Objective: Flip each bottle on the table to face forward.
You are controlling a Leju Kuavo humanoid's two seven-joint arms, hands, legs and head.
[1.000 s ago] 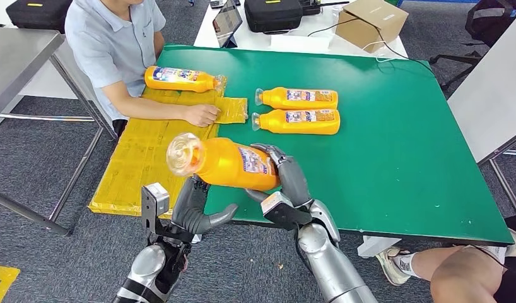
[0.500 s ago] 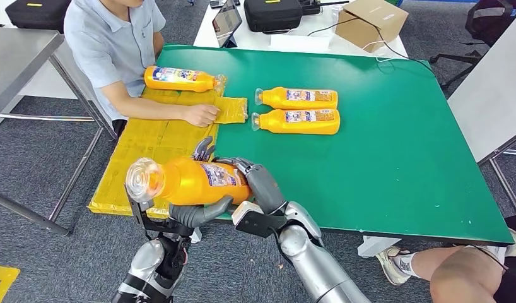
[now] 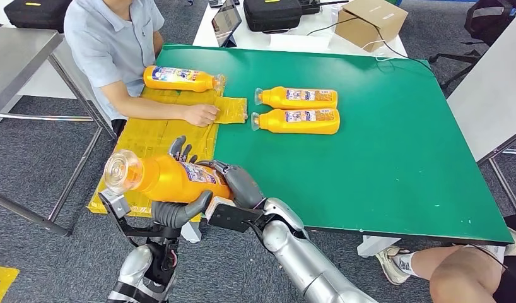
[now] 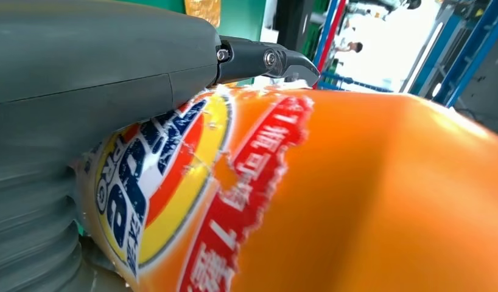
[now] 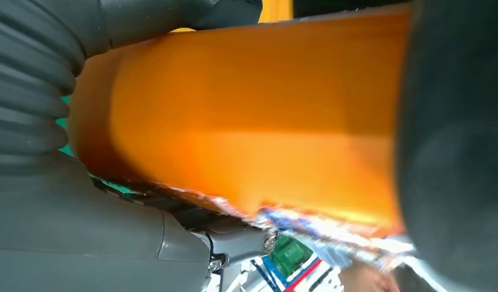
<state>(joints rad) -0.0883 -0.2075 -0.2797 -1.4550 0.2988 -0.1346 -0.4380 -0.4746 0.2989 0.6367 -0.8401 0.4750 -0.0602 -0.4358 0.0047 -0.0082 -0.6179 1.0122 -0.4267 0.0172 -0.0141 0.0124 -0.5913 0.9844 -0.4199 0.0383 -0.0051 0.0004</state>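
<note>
Four orange plastic bottles w/ blue-red labels in all, each full of orange liquid; one is held bottle [image 3: 164, 178], lying sideways in the air over the near-left corner of the green desk [image 3: 394, 158], clear cap end twd the robot's left, label up. Left robot hand [image 3: 178, 205] wraps it from below, thumb under, dark fingers [image 3: 180, 150] curling over the far side; right robot hand [image 3: 240, 185] clamps the base end, fingers closed over the top. Both hands grip it; left wrist view has the label hard against the palm [image 4: 82, 79].

Two more orange bottles lie side by side mid-desk, far one [image 3: 298, 98] and near one [image 3: 298, 120], caps left, labels up, just beside each other. Fourth bottle [image 3: 180, 78] lies at the desk's left edge, partly on flat yellow cardboard sheets [image 3: 145, 154].

A person in a light blue shirt [image 3: 110, 44] sits at the left, one hand [image 3: 202, 115] resting on the cardboard.

On the white table behind: one brown cardboard box [image 3: 371, 22], one black case [image 3: 272, 14], contents not visible.
</note>
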